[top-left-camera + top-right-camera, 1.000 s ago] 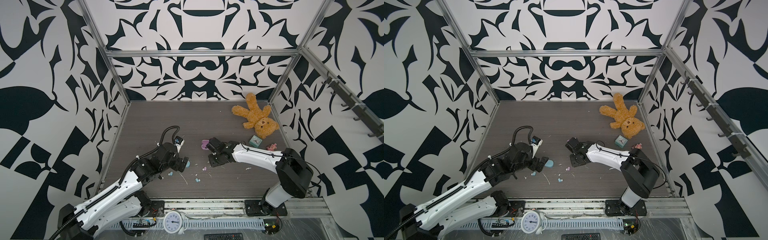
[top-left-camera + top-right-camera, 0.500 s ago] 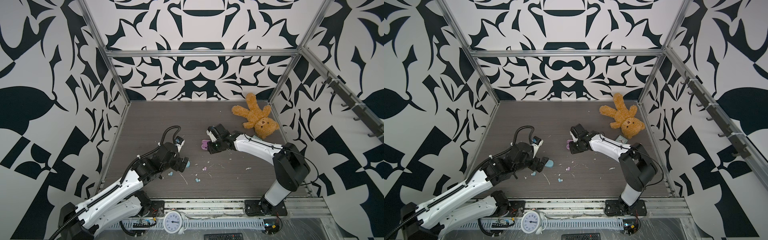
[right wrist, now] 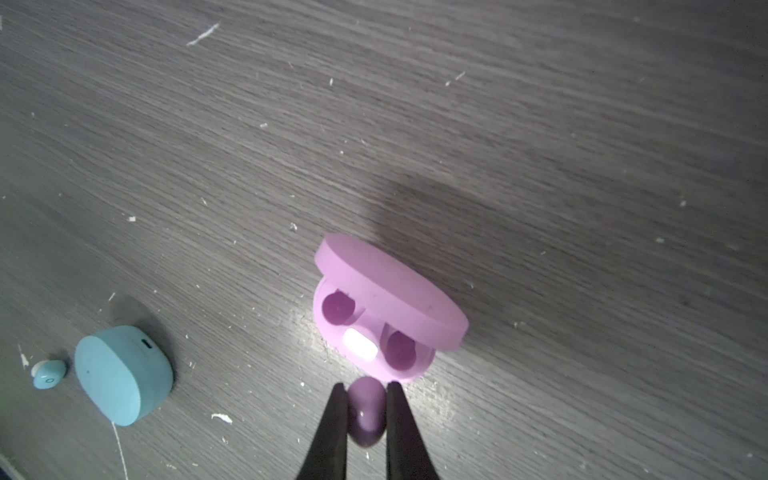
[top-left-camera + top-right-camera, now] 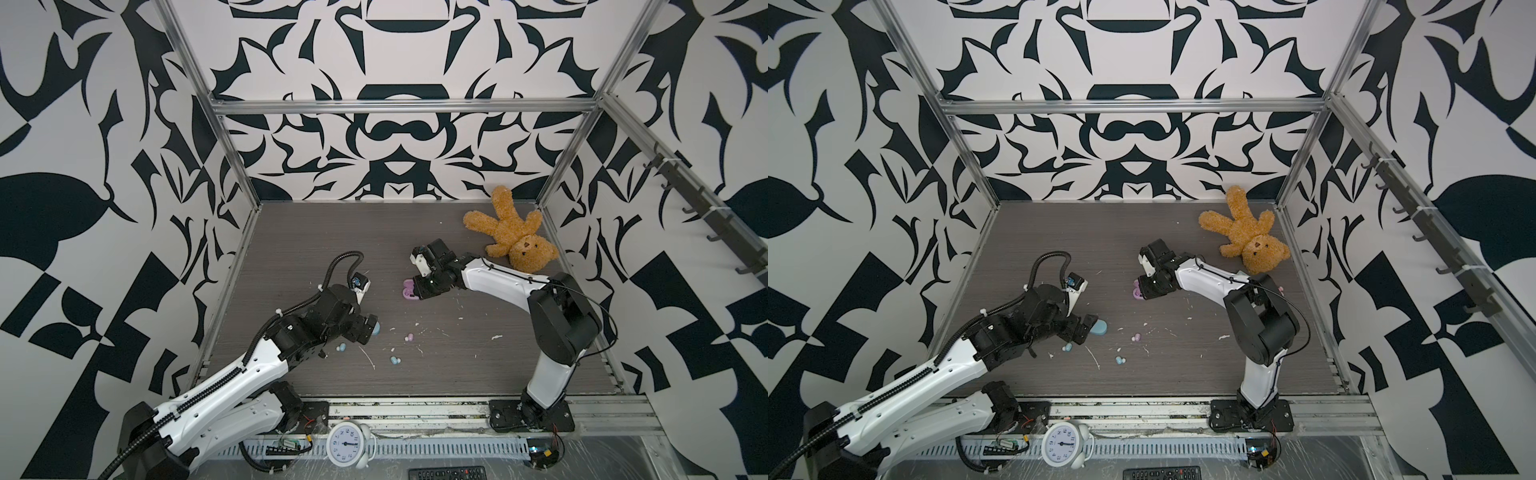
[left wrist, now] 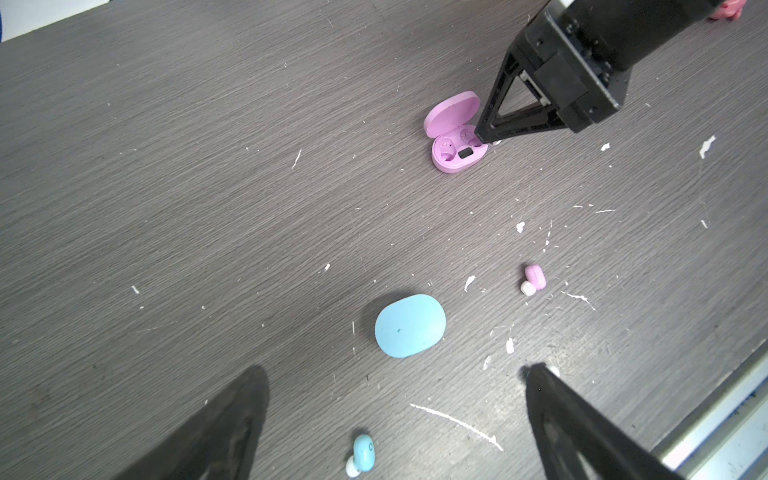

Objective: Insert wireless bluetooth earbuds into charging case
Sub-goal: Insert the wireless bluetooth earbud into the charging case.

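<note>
A pink earbud (image 3: 365,417) is pinched in the right gripper (image 3: 366,387), with the empty sockets (image 3: 401,351) of the open pink case (image 3: 386,291) straight ahead; the left gripper (image 5: 397,369) is held wide, empty.

Top views are bright and even, with soft shadows and walls bowing at 3 and 9 o'clock. The right wrist view is dimmer: white glare burns the pink case (image 3: 386,291) centre, and the right gripper (image 3: 366,390) fingers (image 3: 328,432) are blurred.
</note>
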